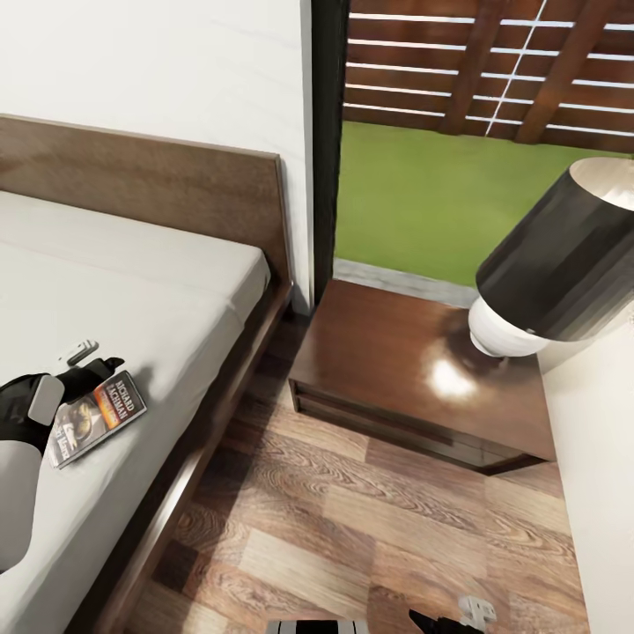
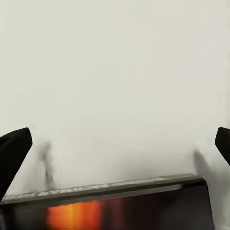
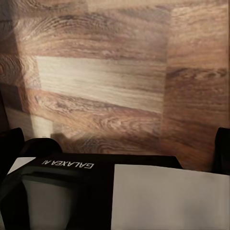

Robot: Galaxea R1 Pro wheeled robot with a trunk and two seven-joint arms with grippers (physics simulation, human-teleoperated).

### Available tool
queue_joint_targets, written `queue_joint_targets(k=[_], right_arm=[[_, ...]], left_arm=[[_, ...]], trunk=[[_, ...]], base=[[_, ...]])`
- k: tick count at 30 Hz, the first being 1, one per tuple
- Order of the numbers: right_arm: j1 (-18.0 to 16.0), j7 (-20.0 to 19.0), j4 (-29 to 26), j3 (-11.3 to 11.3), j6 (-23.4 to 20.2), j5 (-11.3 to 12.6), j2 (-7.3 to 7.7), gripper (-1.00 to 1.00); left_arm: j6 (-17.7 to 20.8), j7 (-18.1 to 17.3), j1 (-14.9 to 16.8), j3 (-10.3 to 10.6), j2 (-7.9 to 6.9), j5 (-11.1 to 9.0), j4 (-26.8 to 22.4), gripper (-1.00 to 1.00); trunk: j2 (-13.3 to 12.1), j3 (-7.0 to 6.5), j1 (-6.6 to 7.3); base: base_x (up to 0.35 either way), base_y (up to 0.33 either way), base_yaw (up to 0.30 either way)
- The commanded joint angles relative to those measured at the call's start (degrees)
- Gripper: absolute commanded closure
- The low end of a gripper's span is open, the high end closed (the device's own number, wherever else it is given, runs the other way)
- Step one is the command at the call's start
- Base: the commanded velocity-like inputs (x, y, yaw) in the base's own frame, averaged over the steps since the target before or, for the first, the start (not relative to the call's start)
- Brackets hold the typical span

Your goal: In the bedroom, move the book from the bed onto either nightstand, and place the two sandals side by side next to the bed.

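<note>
book (image 1: 95,417) lies flat on the bed (image 1: 132,291) mattress near its edge, well apart from the nightstand (image 1: 414,379). left end effector (image 1: 88,363) sits spread wide over the book, fingers clasping nothing. right end effector's (image 1: 453,616) opening cannot be told.

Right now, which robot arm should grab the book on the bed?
The left. Its gripper is already open at the book on the bed, fingertips either side of the book's edge. The right gripper hangs low over the wood floor, away from the bed.
</note>
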State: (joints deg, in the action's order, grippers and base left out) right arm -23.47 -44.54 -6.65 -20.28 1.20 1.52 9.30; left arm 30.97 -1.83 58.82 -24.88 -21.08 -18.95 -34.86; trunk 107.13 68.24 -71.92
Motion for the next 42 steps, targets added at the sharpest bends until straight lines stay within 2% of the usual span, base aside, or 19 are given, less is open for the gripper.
queue_joint_targets(k=[1, 42], right_arm=[[-0.03, -0.18, 0.06, 0.06, 0.12, 0.15, 0.02, -1.0], [-0.03, -0.16, 0.06, 0.06, 0.12, 0.15, 0.02, -1.0]], left_arm=[[0.59, 0.07, -0.02, -0.25, 0.03, 0.05, 0.08, -1.0], [0.58, -0.02, -0.02, -0.2, 0.07, 0.05, 0.08, -1.0]], trunk=[[0.01, 0.04, 0.02], [0.01, 0.04, 0.02]], base=[[-0.12, 0.0, 0.0], [-0.005, -0.012, 0.0]])
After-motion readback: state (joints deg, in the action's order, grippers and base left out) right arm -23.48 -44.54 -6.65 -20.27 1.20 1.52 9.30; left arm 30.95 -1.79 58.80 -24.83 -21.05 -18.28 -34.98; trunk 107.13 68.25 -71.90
